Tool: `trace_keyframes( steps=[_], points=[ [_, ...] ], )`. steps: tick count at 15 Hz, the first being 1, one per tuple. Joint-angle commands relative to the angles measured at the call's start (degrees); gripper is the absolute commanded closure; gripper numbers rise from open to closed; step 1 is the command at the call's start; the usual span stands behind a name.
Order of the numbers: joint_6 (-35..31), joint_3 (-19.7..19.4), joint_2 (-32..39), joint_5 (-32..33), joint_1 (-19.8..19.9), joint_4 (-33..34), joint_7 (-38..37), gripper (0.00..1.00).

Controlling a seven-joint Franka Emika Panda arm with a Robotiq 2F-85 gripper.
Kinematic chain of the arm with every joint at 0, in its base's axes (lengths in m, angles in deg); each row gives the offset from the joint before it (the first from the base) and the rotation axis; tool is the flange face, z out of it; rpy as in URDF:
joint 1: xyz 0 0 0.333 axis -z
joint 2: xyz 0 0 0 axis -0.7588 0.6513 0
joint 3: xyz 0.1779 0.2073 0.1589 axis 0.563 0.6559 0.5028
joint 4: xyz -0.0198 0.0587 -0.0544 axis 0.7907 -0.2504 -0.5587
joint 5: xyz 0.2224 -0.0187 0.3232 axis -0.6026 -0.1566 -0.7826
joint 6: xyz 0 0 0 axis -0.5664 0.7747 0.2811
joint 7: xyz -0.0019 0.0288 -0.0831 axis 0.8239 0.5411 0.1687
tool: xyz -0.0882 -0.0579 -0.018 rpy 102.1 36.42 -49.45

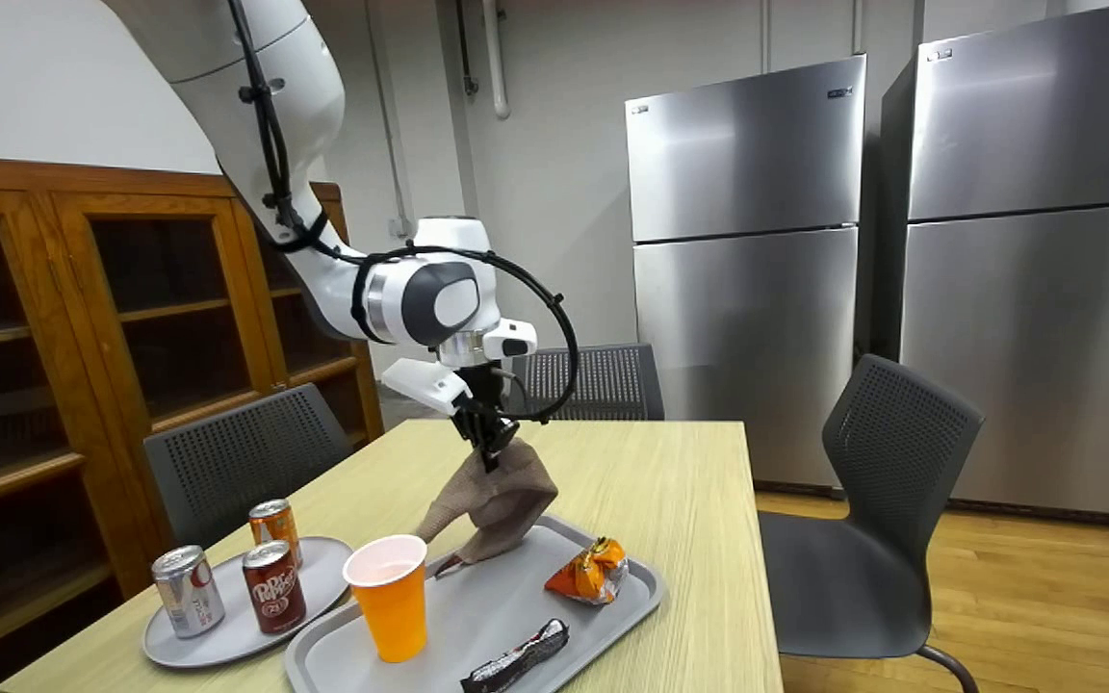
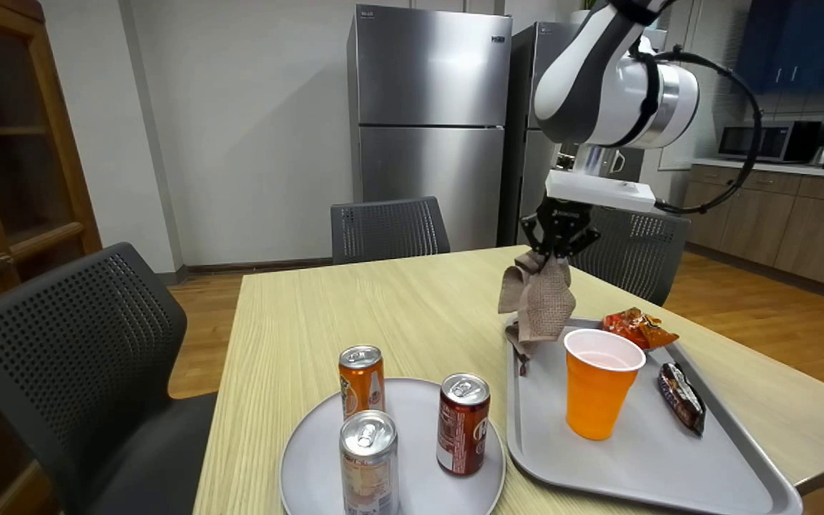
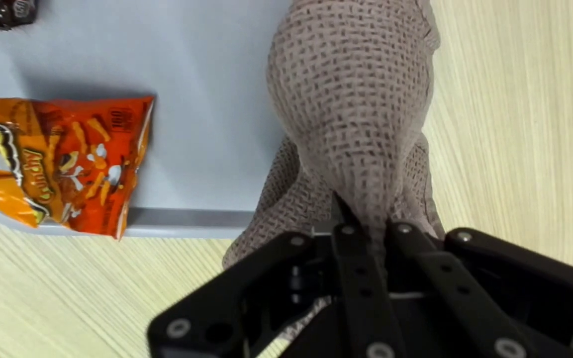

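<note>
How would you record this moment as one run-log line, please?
hand: shut on brown cloth; placement: hanging partly over gray tray; on tray: orange cup, snack bag, dark packet

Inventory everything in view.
Table: 1, pale wood, centre
Tray: 1, grey, on table
Plate: 1, grey, beside tray
Cans: 3, silver/orange/maroon, on plate
Cup: 1, orange, on tray
Snack bag: 1, orange, on tray
Wrapped bar: 1, dark, on tray
Cloth: 1, taupe, over tray edge
Chairs: 3+, dark grey, around table
Fridges: 2, silver, background
Glazed cabinet: 1, brown, by wall
Microwave: 1, dark, on counter
Arm: 1, white, above table
Gripper: 1, black, gripping cloth
</note>
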State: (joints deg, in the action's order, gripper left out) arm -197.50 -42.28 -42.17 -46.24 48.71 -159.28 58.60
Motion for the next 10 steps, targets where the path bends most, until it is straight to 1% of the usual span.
trace_keyframes(
  steps=[1, 6, 10],
  points=[
    [1.7, 2.4, -1.7, -1.0, -0.2, 1.0, 0.9, 0.98],
    [2.1, 5.1, -3.1, -0.7, -2.0, 2.4, 1.6, 0.98],
    [2.0, 6.5, -4.0, 0.3, -3.8, 3.8, 1.9, 0.98]
  ],
)
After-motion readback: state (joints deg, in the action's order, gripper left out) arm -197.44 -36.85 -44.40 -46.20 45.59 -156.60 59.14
